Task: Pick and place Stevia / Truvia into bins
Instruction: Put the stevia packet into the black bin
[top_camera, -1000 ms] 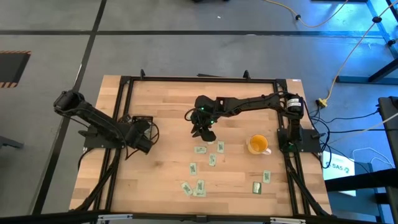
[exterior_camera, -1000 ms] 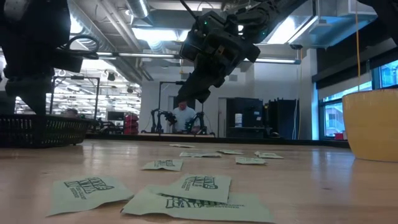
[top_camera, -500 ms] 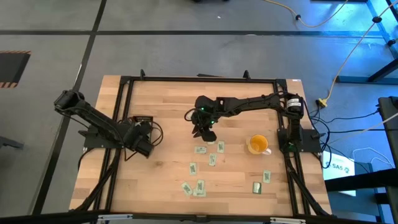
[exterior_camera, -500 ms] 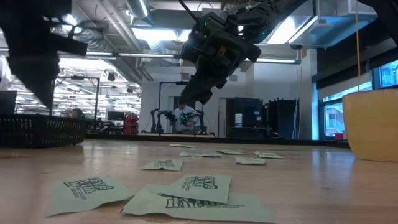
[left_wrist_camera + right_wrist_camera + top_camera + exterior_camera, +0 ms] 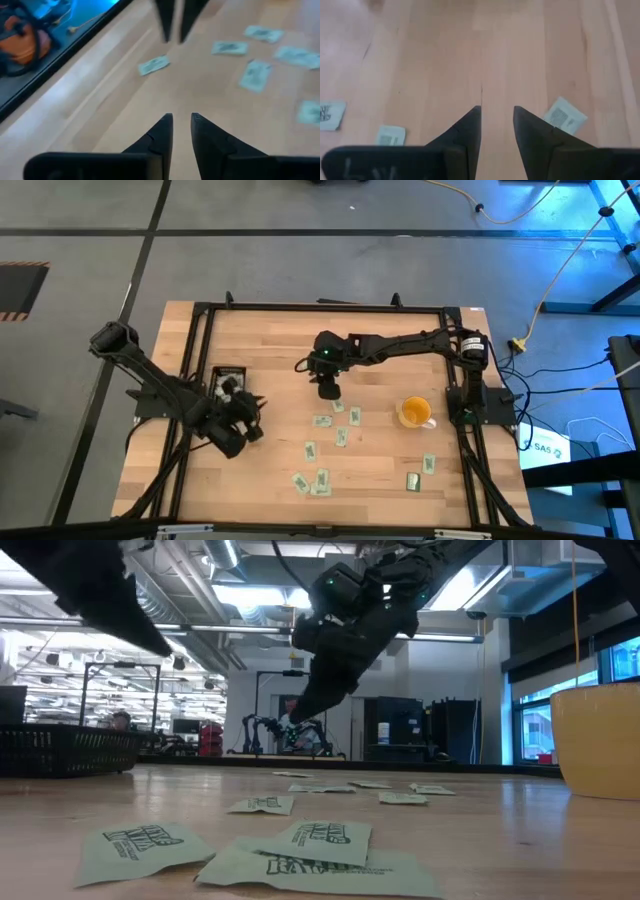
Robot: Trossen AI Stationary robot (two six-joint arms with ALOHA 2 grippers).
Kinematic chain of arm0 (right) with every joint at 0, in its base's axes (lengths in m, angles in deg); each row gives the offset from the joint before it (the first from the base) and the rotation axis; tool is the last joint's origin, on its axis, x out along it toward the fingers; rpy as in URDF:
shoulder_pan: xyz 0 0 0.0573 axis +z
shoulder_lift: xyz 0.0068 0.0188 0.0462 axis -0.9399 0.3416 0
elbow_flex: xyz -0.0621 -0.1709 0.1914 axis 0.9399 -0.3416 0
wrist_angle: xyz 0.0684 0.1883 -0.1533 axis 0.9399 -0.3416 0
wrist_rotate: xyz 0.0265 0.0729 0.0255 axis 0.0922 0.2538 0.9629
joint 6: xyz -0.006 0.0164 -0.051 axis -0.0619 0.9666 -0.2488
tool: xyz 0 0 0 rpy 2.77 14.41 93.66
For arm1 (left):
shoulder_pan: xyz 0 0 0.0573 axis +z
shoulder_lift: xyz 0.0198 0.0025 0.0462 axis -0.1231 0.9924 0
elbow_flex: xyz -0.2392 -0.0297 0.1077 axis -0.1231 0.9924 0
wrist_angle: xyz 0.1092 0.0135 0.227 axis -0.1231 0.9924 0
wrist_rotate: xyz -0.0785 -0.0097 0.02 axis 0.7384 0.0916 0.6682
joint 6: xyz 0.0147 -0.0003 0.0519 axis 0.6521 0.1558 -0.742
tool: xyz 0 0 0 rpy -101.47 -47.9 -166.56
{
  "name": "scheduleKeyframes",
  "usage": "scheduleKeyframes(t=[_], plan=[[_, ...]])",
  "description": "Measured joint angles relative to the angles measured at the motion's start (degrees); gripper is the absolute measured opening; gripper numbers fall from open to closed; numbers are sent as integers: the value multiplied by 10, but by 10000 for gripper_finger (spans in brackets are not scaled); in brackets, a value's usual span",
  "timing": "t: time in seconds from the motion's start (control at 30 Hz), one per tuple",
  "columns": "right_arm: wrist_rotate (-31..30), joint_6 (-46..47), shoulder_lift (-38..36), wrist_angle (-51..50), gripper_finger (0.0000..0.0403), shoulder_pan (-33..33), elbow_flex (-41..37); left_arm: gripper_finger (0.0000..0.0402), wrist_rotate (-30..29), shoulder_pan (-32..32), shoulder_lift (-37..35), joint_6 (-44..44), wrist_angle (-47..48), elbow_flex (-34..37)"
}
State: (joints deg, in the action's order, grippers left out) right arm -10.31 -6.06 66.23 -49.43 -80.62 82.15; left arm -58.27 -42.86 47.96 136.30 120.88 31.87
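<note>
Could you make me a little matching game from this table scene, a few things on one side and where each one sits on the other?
Things:
1. yellow mug
2. black bin
3. right hand
4. left hand

Places:
A. near the table's left side, between the bin and the sachets
B. near the table's right edge
C. on the left part of the table, beside the frame rail
D. over the middle of the table, just above the scattered Stevia sachets

Pairs: 1-B, 2-C, 3-D, 4-A
</note>
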Motion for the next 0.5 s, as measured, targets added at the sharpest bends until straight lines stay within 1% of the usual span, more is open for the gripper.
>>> scheduleKeyframes(t=[0.07,0.23,0.5], plan=[[0,-1,0,4,117,0,0,60,4,-4,0,-26,-38,0],[-2,-1,1,13,117,0,0,56,47,-5,0,-113,-125,0],[-86,-2,12,13,117,-1,0,53,184,18,0,-285,-238,0]])
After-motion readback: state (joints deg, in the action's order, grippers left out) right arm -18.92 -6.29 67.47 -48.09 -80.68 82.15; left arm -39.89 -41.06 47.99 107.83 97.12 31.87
